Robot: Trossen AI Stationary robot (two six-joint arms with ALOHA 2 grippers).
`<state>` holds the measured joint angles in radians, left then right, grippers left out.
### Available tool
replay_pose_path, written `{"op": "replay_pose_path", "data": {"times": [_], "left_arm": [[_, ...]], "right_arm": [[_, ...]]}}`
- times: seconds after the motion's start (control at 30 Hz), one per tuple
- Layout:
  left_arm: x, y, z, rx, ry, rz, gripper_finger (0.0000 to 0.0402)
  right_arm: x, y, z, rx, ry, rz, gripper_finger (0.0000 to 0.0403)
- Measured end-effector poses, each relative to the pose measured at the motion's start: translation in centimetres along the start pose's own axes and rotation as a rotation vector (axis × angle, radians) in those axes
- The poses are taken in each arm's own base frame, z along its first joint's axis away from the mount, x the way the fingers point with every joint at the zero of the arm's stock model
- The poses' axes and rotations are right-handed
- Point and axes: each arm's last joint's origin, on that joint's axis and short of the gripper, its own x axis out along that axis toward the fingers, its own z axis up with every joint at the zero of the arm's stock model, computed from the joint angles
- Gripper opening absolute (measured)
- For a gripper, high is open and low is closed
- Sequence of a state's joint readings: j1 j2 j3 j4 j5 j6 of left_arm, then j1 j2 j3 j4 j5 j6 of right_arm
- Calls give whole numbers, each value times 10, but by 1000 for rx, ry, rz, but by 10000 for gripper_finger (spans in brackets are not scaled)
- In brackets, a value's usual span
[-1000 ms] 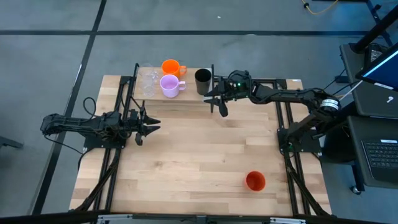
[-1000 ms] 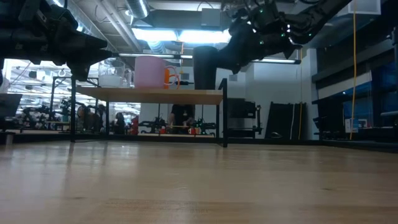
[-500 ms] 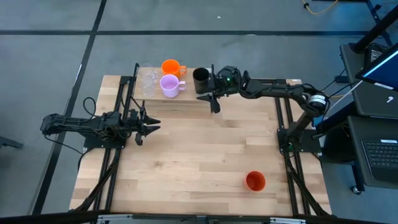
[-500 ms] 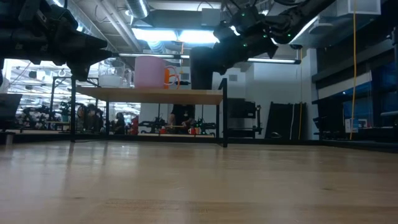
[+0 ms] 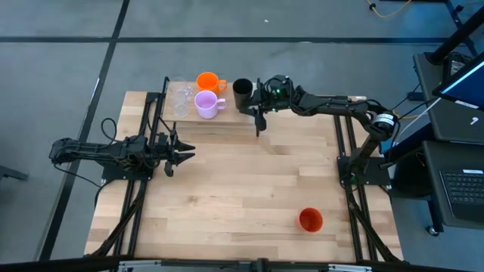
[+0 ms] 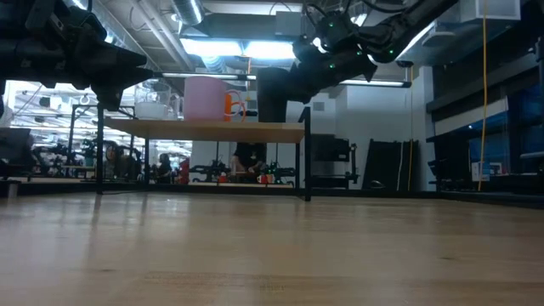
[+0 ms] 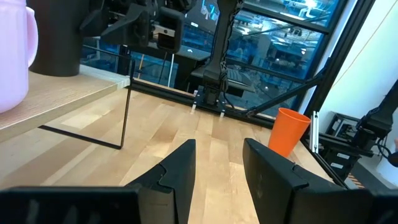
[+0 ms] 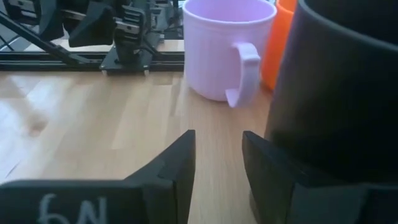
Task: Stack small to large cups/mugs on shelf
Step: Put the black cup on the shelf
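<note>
The shelf (image 5: pixel 227 119) stands at the table's far edge and carries two clear glasses (image 5: pixel 180 98), the orange mug (image 5: pixel 207 81), the lilac mug (image 5: pixel 205 103) and the black tumbler (image 5: pixel 242 94), all upright on their bases. My right gripper (image 5: pixel 255 104) is just right of the tumbler, over the shelf's right end, with a narrow gap between its fingers and nothing in it. The red-orange cup (image 5: pixel 311 220) stands on the table near the front right. My left gripper (image 5: pixel 184 152) waits at the table's left, narrowly open and empty. My right gripper touches the black tumbler's side wall (image 8: pixel 292 124) with the outer side of one finger (image 8: pixel 267 168); nothing is between the fingers. The fingers come level from the table's right, pointing toward the lilac mug (image 8: pixel 227 46). The tumbler stands upright on the shelf.
The shelf's thin black legs (image 6: pixel 306 157) stand on the tabletop. Bare tabletop (image 5: pixel 242 189) lies between the shelf and the red-orange cup, which also shows in the left wrist view (image 7: pixel 291 130). Black arm frames run along the table's left and right sides.
My right gripper has moved toward the table's left and a little toward its far edge, coming against the black tumbler. The tumbler has slid left along the shelf, closer to the lilac and orange mugs, staying upright.
</note>
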<state>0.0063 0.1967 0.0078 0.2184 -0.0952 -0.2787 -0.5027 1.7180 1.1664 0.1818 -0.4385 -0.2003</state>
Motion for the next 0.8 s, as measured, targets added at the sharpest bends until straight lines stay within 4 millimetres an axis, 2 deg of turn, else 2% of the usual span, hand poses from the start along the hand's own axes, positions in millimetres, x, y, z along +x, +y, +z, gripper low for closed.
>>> {"op": "replay_pose_path", "data": {"times": [0.8], "left_arm": [[0, 0, 0, 0, 0, 0, 128]], "right_arm": [[-1, -3, 0, -9, -2, -1, 134]]}}
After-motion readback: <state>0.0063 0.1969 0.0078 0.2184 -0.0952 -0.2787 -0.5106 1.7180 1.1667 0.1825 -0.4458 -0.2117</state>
